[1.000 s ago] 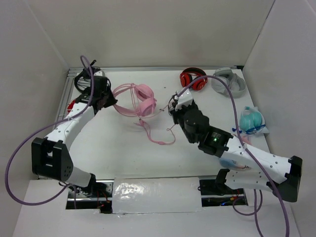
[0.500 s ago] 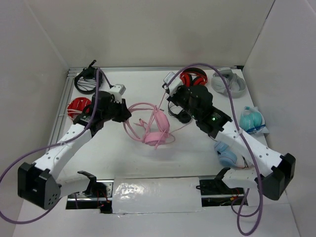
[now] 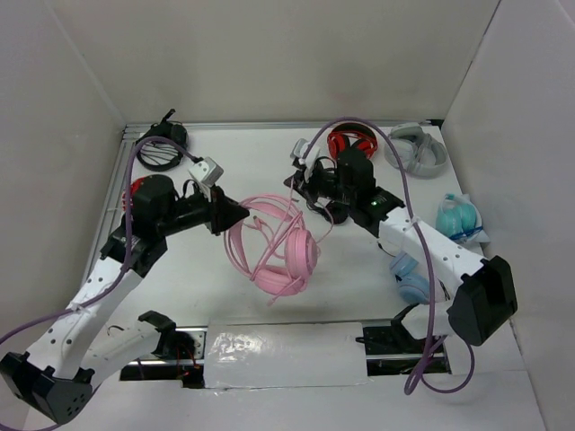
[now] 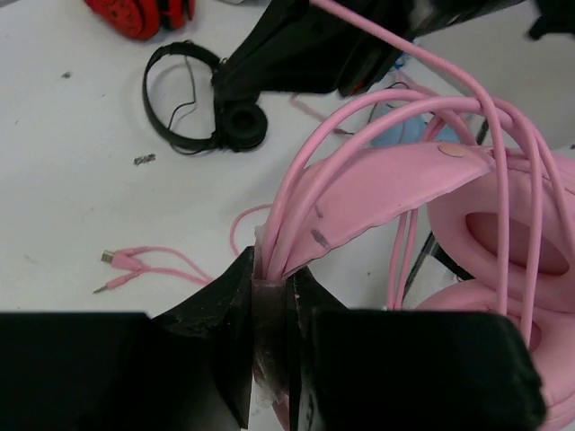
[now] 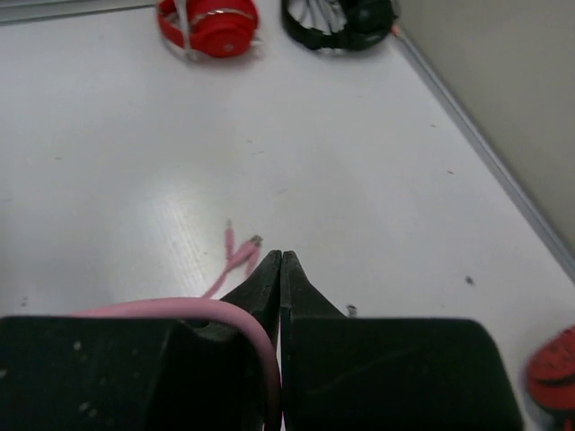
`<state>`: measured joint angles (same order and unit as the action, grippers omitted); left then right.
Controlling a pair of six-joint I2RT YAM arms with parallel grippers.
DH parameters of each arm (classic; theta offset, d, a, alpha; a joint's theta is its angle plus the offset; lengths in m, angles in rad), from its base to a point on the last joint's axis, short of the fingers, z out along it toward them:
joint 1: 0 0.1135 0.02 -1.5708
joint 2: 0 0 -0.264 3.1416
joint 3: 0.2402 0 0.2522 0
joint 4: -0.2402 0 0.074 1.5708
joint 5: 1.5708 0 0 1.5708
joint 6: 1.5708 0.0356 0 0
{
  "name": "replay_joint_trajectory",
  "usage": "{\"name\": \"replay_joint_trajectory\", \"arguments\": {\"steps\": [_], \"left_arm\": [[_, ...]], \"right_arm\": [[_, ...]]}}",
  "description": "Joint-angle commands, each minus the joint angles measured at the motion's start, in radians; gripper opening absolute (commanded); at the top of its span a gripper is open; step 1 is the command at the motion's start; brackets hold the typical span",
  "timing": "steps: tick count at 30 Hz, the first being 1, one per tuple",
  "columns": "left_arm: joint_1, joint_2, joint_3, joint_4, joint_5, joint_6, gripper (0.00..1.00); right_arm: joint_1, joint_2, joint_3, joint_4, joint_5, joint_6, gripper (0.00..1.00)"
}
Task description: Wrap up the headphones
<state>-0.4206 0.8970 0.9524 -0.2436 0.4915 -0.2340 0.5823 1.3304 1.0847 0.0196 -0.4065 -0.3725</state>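
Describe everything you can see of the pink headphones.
The headphones are light pink and plastic-looking, with two round cushioned cups and a headband of thin wire hoops and a padded strap. They are held off the table. The left gripper is clamped where the hoops converge; the right gripper is closed with the thin pink cable running into it. The cable's plug ends lie on the table.

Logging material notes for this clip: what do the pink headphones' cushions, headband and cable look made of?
Ear cushions: smooth matte pink padding, likely leatherette over foam; rounded, soft-looking edges. Headband wires: thin smooth pink rods, probably plastic-coated. Cable: slim pink rubbery sheath; it curves freely.
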Motion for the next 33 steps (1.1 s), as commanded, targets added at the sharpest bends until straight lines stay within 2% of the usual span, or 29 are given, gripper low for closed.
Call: {"name": "replay_joint_trajectory", "arguments": {"steps": [1,5,8,11,18,24,29,33], "left_arm": [[-0.009,-0.041,0.101,0.102,0.2,-0.047,0.0],[-0.009,-0.021,0.201,0.072,0.219,-0.082,0.0],[-0.01,-0.001,0.285,0.044,0.2,-0.113,0.0],[-0.01,0.014,0.373,0.03,0.125,-0.136,0.0],[-0.01,0.086,0.623,-0.026,0.081,-0.159,0.0],[-0.01,0.126,0.758,-0.069,0.035,-0.157,0.0],[-0.01,0.183,0.879,-0.126,-0.005,-0.172,0.0],[-0.009,0.224,0.921,-0.141,-0.143,-0.189,0.0]], "right_arm": [[0.019,0.027,-0.051,0.184,-0.179,0.087,0.09],[0.048,0.104,-0.04,0.263,-0.219,0.15,0.11],[0.068,0.17,-0.016,0.302,-0.238,0.184,0.24],[0.086,0.205,-0.026,0.361,-0.235,0.222,0.29],[0.122,0.291,-0.074,0.549,-0.265,0.326,0.33],[0.174,0.404,-0.086,0.647,-0.247,0.4,0.35],[0.217,0.455,-0.205,0.829,-0.241,0.513,0.35],[0.274,0.489,-0.299,0.924,-0.187,0.557,0.32]]}}
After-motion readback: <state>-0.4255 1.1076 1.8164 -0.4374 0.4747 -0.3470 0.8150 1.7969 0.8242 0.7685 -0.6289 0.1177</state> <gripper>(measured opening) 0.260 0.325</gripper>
